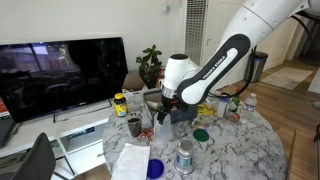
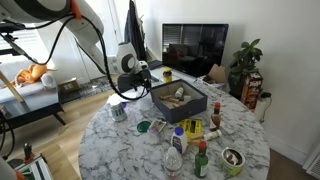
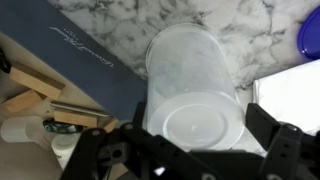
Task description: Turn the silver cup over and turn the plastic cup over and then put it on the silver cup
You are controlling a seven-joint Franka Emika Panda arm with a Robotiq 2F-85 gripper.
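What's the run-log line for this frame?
gripper: jaws astride plastic cup, grasp unclear | silver cup: apart, nothing on it | stack: not done

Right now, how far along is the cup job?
Done: unclear. The silver cup stands on the table with nothing on it, too small to tell which way up. In hand: the plastic cup sits between the gripper fingers, what looks like its closed end toward the wrist camera; grip unclear. Left: setting it on the silver cup.

The plastic cup [image 3: 195, 85] is flanked closely by dark box [image 3: 80, 55] and white paper [image 3: 290, 100].
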